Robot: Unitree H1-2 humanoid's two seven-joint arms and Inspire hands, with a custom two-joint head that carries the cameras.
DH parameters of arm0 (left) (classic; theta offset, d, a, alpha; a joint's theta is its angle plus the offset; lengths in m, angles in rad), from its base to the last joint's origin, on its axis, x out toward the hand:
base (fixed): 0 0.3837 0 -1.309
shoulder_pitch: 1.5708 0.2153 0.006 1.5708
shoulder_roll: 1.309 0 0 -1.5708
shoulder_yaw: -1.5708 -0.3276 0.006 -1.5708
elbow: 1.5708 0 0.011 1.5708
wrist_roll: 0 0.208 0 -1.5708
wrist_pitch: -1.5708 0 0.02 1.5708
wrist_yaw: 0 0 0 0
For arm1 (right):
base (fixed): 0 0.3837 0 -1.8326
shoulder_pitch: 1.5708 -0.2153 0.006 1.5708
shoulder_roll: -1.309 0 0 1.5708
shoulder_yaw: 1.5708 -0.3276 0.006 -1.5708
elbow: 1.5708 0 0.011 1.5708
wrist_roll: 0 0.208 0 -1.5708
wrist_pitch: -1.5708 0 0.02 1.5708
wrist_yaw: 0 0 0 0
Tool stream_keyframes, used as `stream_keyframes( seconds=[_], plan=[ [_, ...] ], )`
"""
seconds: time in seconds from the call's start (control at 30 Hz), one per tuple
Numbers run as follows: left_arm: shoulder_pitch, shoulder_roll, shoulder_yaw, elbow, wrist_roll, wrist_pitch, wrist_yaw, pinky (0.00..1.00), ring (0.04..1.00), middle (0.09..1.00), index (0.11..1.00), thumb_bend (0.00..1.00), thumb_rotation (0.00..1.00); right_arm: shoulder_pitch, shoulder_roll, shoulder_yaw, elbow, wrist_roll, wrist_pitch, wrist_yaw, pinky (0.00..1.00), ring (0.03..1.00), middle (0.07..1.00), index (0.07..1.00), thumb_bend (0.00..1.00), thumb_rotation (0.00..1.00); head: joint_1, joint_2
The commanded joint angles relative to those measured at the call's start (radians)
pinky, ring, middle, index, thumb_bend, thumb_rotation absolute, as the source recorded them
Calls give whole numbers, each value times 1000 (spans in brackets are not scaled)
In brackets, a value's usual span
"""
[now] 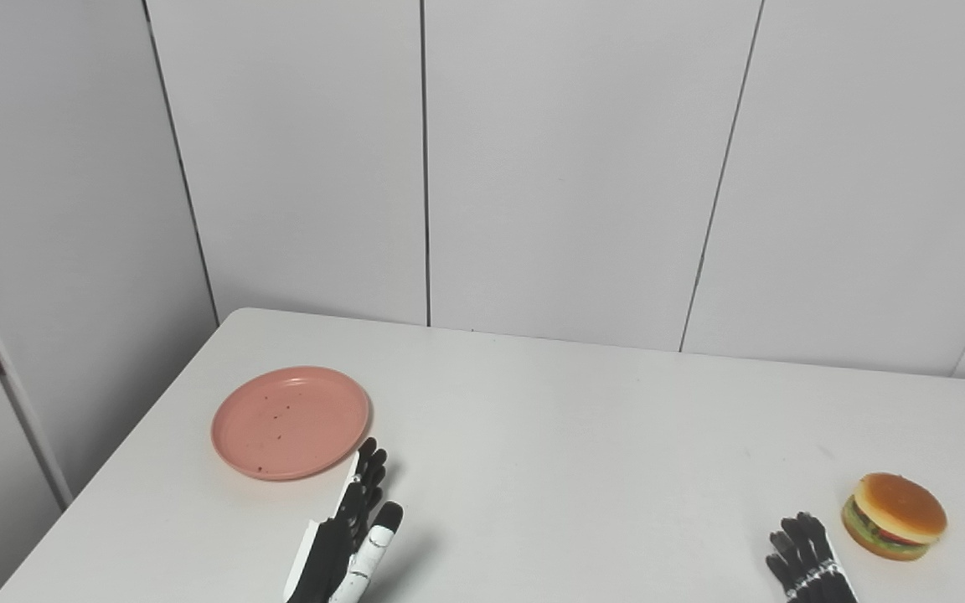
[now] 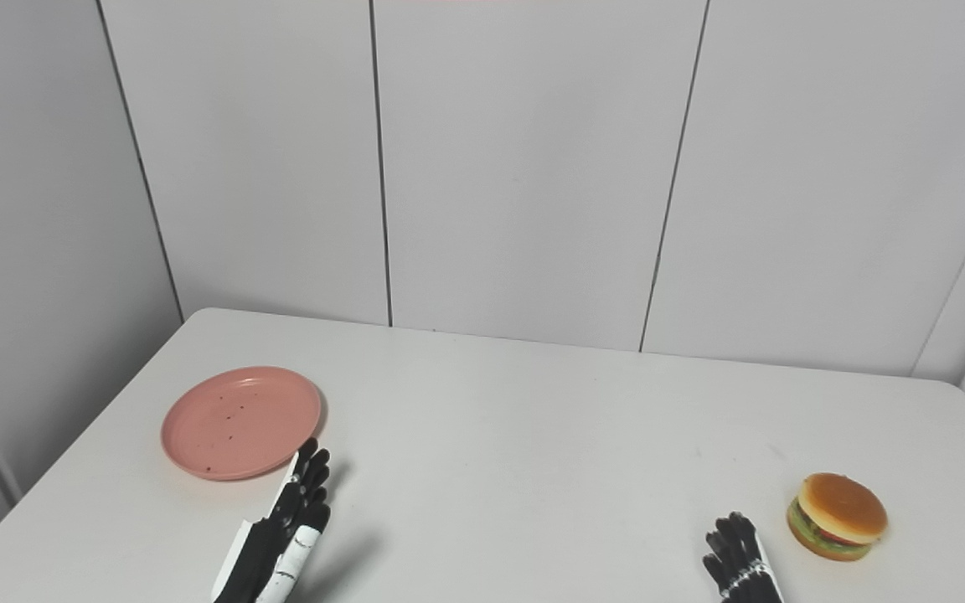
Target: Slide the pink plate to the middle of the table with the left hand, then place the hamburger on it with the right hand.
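A pink plate (image 1: 291,421) lies on the left side of the white table (image 1: 549,435), with small dark specks on it. My left hand (image 1: 351,531) reaches up from the bottom edge, fingers stretched out and apart, its tips just at the plate's near right rim; it holds nothing. A toy hamburger (image 1: 895,515) sits near the table's right front. My right hand (image 1: 809,559) shows only its black fingers at the bottom edge, left of the hamburger and apart from it, spread and holding nothing.
Grey wall panels (image 1: 575,167) stand behind the table's far edge. The table's left edge runs diagonally past the plate.
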Motion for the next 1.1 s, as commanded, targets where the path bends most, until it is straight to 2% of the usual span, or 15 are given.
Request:
stream_keyframes(
  seconds=[0.0,0.17,0.37,0.43,0.63,0.73,0.97,1.07],
  plan=[
    [2,-33,-18,21,-31,25,-8,1000,993,1000,1000,804,830,-60,-26,-19,111,-11,57,-27,1000,992,986,1000,900,932,-2,3],
    [-13,-36,-14,-70,-81,64,-12,1000,986,990,993,849,824,-56,-23,-19,98,-11,66,-32,1000,984,979,995,902,921,-10,12],
    [-103,-32,14,-145,-102,83,12,937,918,927,938,853,825,-54,-18,-18,91,-20,72,-41,1000,983,976,990,907,919,-18,16],
    [-160,-23,28,-155,-100,83,16,930,912,919,932,850,825,-52,-15,-18,87,-20,74,-42,1000,983,975,988,904,916,-23,19],
    [-288,13,60,-153,-84,105,19,906,905,901,885,858,829,-49,-11,-14,85,-30,67,-43,1000,984,977,989,891,917,-33,23],
    [-329,29,76,-140,-79,114,25,888,907,895,844,914,820,-49,-11,-12,82,-33,69,-44,1000,981,974,987,887,922,-36,23],
    [-419,91,123,-83,-145,100,-5,879,921,899,781,960,787,-49,-10,-10,83,-40,71,-46,1000,975,970,988,896,923,-38,23],
    [-456,131,152,-70,-179,131,-7,851,926,898,773,945,803,-49,-10,-10,88,-40,66,-44,1000,974,968,986,891,922,-39,22]
  ],
)
